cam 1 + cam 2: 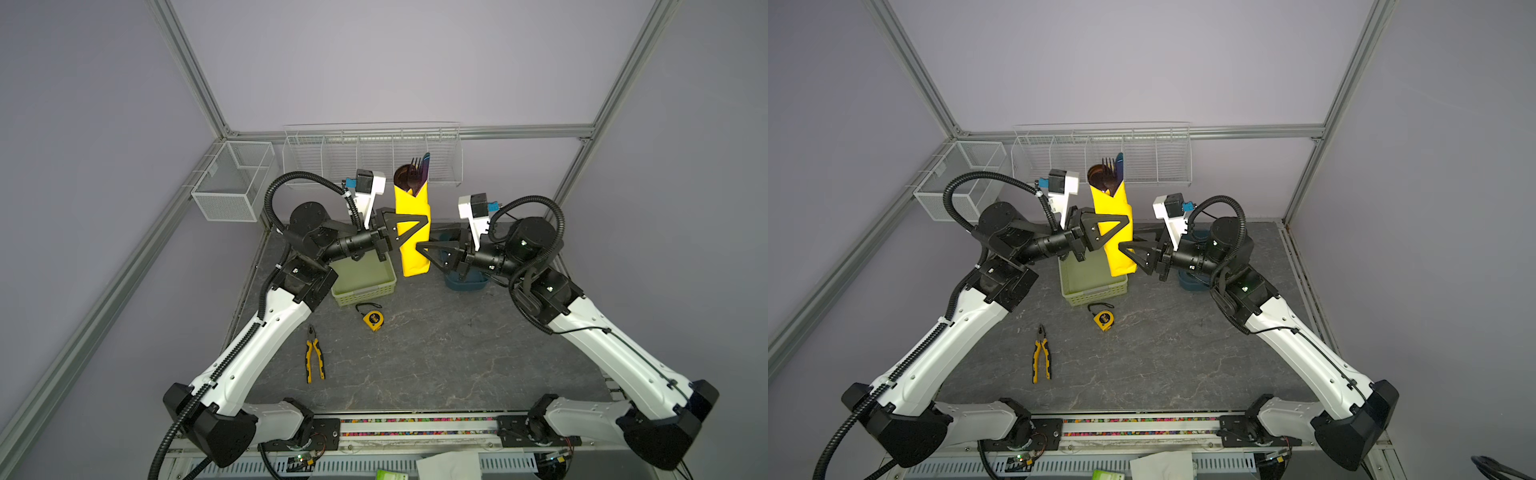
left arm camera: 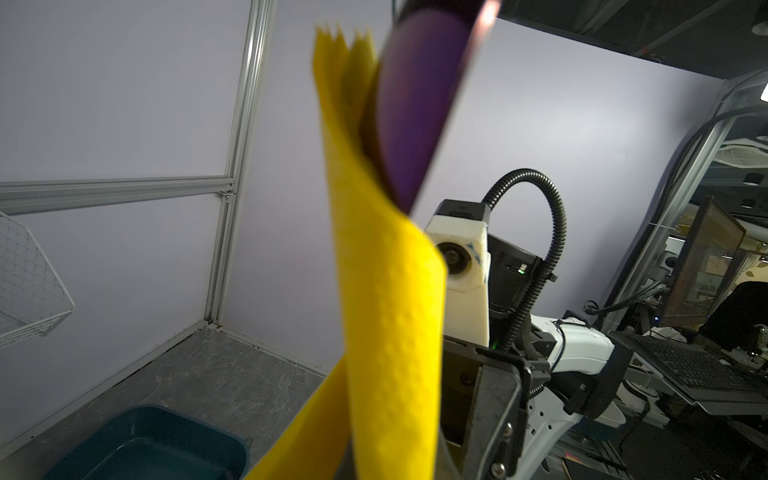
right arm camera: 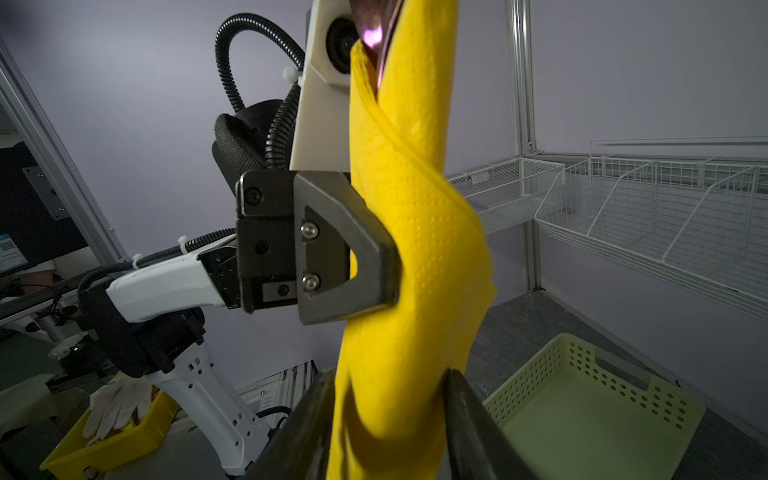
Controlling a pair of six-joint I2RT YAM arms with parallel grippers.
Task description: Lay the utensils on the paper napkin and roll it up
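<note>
Above the desk (image 1: pixel 436 365), left end effector (image 1: pixel 415 226) pinches the rolled paper napkin (image 1: pixel 411 203) upright, trapping the utensils (image 1: pixel 413 172); right end effector (image 1: pixel 424 243) straddles it, grip unclear.

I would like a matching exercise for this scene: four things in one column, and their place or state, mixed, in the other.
1 paper napkin
2 utensils
3 pliers
4 tape measure

a flat on the table, nearest the robot's base
b rolled, upright, in the air
c on the table, close to the green basket
d heads poking from the roll's top

Pairs: 1-b; 2-d; 3-a; 4-c
</note>
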